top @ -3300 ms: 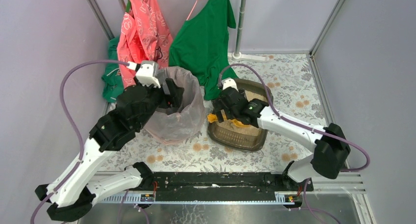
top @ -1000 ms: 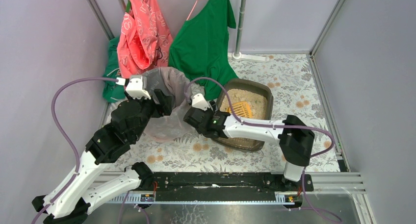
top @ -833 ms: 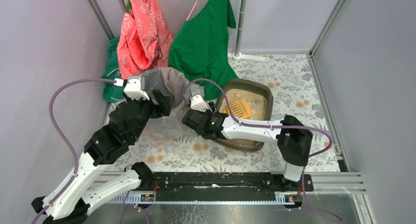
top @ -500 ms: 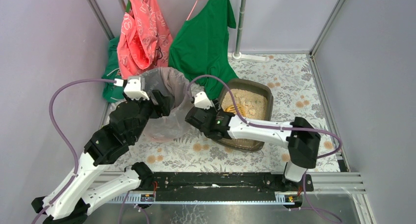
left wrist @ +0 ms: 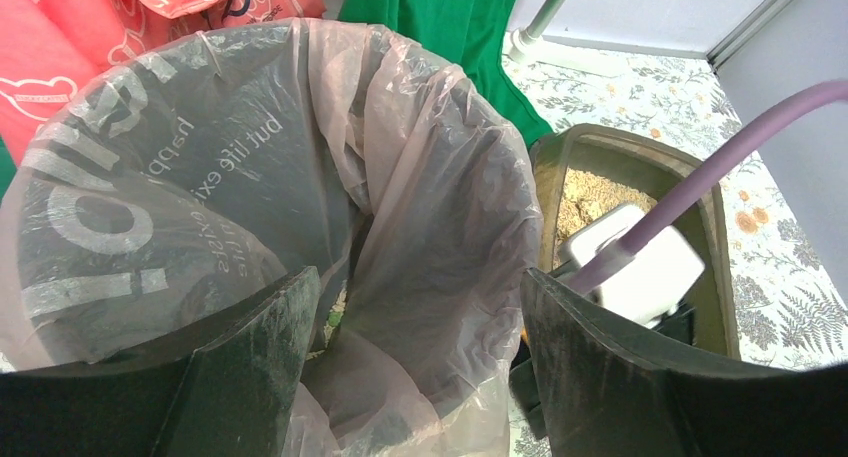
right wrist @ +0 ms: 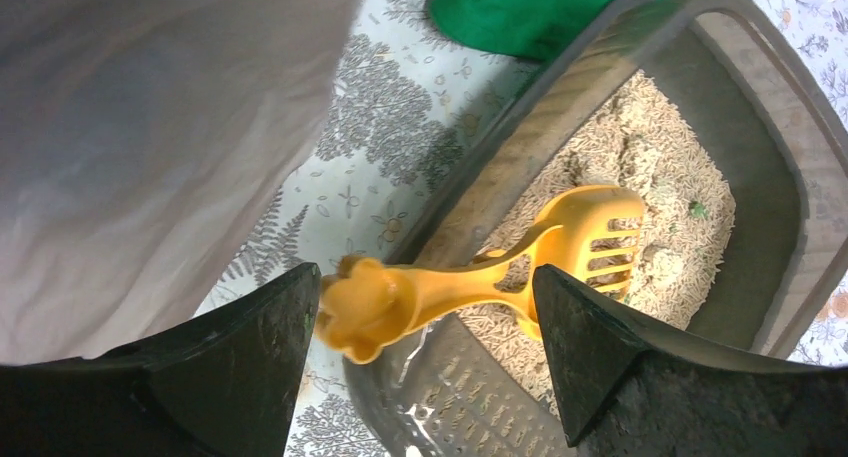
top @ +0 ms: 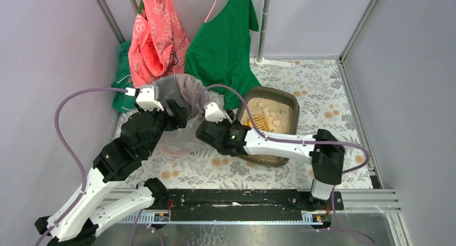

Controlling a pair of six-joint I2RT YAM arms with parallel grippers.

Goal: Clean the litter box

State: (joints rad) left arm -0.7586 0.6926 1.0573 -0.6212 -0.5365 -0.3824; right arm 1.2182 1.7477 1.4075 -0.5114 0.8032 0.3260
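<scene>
The scoop (right wrist: 450, 285) sat across the gap between my right gripper's (right wrist: 428, 277) fingers (right wrist: 230, 377); bin bag (right wrist: 150, 127) crowded upper left, litter box (right wrist: 530, 117) wall right.

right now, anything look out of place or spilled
The yellow scoop lies askew across the litter box rim, handle jutting out over the table between the open jaws of the right tool, head in the litter.

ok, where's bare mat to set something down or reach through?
Bare mat between the litter box and right wall, and the strip from box to front rail. Crowded: the bin-to-box gap holds the right hand and scoop handle; clothes fill the back left.
</scene>
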